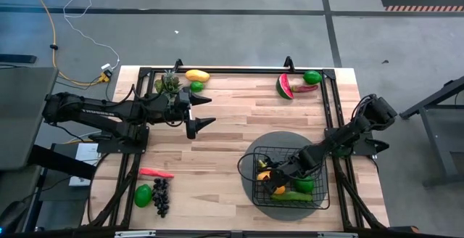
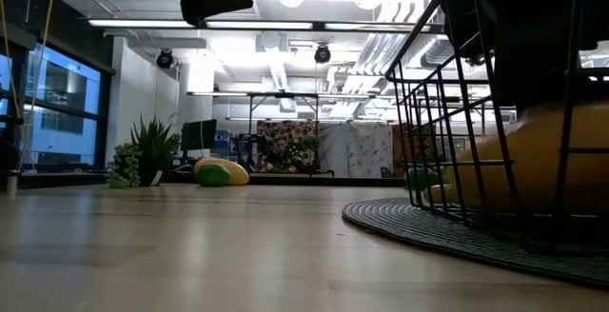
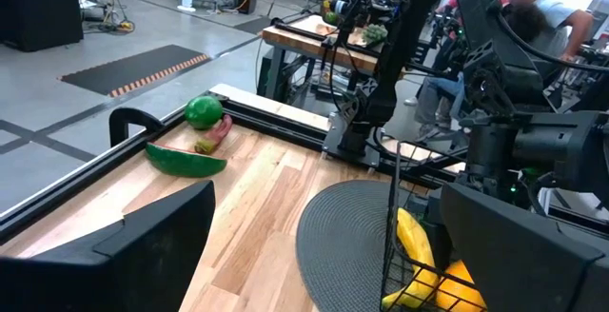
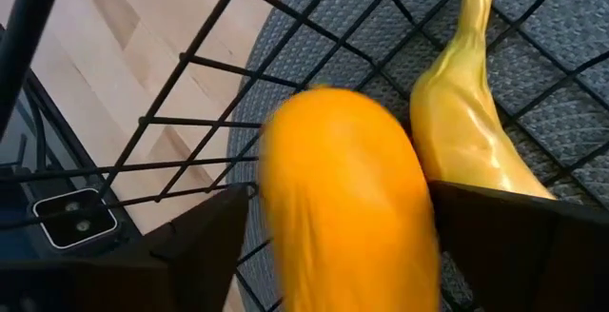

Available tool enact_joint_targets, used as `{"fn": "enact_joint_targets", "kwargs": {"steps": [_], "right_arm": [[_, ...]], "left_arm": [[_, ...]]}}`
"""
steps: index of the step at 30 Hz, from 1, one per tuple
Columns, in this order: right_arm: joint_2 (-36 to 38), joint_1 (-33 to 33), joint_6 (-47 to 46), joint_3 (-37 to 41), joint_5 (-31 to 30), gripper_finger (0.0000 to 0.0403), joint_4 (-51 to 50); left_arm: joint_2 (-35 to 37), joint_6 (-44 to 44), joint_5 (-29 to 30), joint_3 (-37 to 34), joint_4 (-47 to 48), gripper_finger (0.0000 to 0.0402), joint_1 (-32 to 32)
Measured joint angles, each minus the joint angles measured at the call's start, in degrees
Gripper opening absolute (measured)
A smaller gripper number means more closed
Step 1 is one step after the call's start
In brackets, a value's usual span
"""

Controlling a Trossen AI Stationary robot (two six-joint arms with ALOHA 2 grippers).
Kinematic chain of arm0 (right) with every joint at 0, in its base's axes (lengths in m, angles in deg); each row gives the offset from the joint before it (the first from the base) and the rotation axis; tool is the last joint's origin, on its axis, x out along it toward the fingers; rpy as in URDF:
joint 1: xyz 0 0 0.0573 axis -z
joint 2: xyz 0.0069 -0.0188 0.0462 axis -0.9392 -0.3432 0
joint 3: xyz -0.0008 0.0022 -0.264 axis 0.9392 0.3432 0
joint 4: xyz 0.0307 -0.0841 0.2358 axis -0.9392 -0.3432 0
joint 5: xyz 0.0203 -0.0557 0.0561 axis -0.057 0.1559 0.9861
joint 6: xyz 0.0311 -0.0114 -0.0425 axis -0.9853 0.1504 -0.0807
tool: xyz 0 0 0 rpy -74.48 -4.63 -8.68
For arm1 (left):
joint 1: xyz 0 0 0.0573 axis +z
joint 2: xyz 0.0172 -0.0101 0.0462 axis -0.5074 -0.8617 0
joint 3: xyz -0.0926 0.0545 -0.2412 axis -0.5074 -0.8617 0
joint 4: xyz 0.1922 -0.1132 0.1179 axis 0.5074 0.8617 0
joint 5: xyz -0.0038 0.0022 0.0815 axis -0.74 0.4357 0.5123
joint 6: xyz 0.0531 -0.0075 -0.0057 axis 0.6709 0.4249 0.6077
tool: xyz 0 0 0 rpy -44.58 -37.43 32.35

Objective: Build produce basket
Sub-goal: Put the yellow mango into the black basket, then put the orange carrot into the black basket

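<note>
The black wire basket (image 1: 250, 164) stands on a round grey mat (image 1: 283, 139) at the near right. In it lie a yellow banana (image 4: 471, 122), a green cucumber (image 1: 293, 195) and a lime (image 1: 304, 185). My right gripper (image 4: 338, 219) reaches down into the basket. Its fingers stand on either side of an orange mango (image 4: 333, 150), which looks blurred. My left gripper (image 1: 206, 112) hovers open over the table's left middle with nothing between its fingers. My right gripper has the orange mango's sides (image 4: 276, 188) between its two fingers, which slant down from above into the basket. A thin gap shows beside one finger (image 4: 214, 226). Whether the other finger (image 4: 495, 226) touches the mango I cannot tell.
A watermelon slice (image 1: 284, 87), a red chili (image 1: 305, 88) and a lime (image 1: 312, 77) lie at the far right. A yellow-orange fruit (image 1: 196, 75) and a lime (image 1: 196, 86) lie at the far left. A chili (image 1: 156, 173), a lime (image 1: 143, 194) and dark grapes (image 1: 161, 197) lie at the near left.
</note>
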State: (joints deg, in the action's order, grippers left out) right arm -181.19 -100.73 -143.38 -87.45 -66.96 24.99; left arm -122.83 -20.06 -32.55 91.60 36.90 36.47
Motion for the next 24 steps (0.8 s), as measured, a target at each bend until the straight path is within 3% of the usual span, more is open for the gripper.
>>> {"fn": "enact_joint_targets", "kwargs": {"steps": [8, 12, 19, 21, 24], "right_arm": [[2.0, 0.6, 5.9, 0.0, 1.4, 0.0393, -2.7], [7.4, 0.8, 12.5, 0.0, 1.4, 0.0398, -8.3], [21.6, -0.7, 16.4, 0.0, -7.0, 0.0399, -20.0], [25.6, -1.3, 19.8, 0.2, -8.7, 0.0399, -20.7], [32.1, -0.2, 22.8, 4.9, -5.8, 0.0398, -15.0]], "left_arm": [[0.0, -0.1, 0.0, 0.0, 0.0, 0.0397, 0.0], [0.0, 0.0, 0.0, 0.0, 0.0, 0.0397, 0.0], [0.0, -0.1, 0.0, 0.0, 0.2, 0.0397, 0.0], [0.0, -0.1, 0.0, 0.0, 0.2, 0.0397, 0.0], [0.0, -1.2, 0.0, 0.0, 0.2, 0.0397, 0.0]]}}
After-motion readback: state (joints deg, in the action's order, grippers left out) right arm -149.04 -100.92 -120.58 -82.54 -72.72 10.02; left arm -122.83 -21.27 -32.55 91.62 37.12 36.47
